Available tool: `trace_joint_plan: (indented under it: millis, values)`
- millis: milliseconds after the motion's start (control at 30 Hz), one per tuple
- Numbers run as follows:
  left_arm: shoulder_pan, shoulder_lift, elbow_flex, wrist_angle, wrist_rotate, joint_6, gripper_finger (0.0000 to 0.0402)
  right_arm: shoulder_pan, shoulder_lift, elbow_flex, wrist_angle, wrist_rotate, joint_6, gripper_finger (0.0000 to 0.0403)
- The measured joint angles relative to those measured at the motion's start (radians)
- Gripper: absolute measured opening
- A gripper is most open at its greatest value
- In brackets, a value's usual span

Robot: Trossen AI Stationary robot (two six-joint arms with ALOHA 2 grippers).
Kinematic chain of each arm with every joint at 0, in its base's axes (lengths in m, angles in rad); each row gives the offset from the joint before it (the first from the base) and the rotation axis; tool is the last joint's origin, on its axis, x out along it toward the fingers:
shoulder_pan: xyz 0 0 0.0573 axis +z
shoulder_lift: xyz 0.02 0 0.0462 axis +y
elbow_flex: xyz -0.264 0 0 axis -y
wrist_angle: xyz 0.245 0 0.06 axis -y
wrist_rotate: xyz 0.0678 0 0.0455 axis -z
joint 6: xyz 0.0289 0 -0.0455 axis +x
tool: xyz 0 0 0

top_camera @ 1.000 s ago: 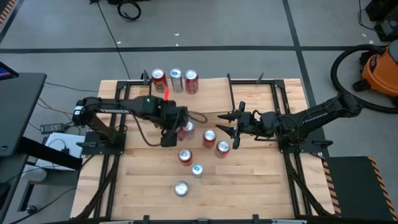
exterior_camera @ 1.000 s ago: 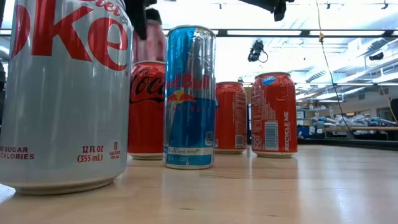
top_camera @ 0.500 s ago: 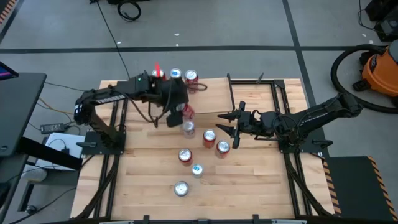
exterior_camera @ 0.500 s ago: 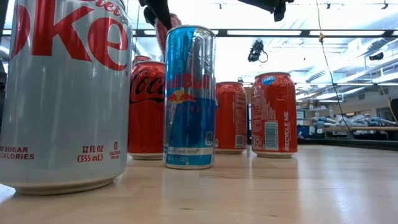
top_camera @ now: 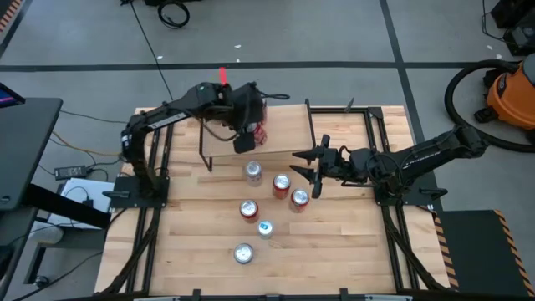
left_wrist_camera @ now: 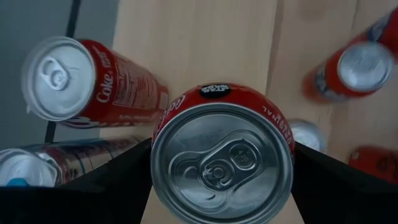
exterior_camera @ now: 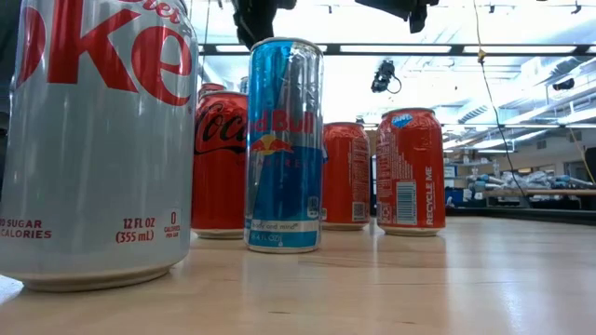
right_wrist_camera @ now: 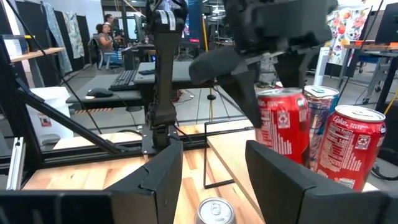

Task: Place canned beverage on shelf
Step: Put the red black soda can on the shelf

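Red Coke can [left_wrist_camera: 222,155] clamped upright in left pincer [top_camera: 245,134] over the light-wood shelf [top_camera: 288,134] beside cans already there [left_wrist_camera: 93,84], so lower it straight into the free spot without nudging neighbours; right pincer [top_camera: 311,174] idles open above worktop [top_camera: 351,242].

My high view looks down at a slant on the whole table [top_camera: 334,242]. My low view sits at tabletop height, level, very near the Diet Coke can [exterior_camera: 98,140] at 9 o'clock. My left wrist view looks down onto a held can [left_wrist_camera: 222,163]. My right wrist view faces across the table; both wrist views share the shelf cans [right_wrist_camera: 283,124].
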Motion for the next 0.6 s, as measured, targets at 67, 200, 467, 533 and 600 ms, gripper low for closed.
trace_joint_plan:
  millis: [67, 200, 467, 533, 600]
  values:
    - [0.011, 0.054, 0.077, -0.065, 0.004, 0.018, 0.0319, 0.0, 0.0, 0.0, -0.001, 0.0, 0.0, 0.0185]
    - [0.028, 0.126, 0.177, -0.137, 0.004, 0.056, 0.0319, 0.0, 0.0, 0.0, -0.014, 0.0, 0.0, 0.0185]
    - [0.031, 0.144, 0.172, -0.121, 0.015, 0.098, 0.0319, 0.002, 0.0, 0.0, -0.012, 0.0, 0.0, 0.0185]
    - [0.031, 0.144, 0.171, -0.118, 0.015, 0.105, 0.0319, 0.002, 0.0, 0.0, -0.01, 0.0, 0.0, 0.0185]
    - [0.031, 0.144, 0.171, -0.098, 0.024, 0.108, 0.0319, 0.002, 0.0, 0.0, -0.009, 0.0, 0.0, 0.0185]
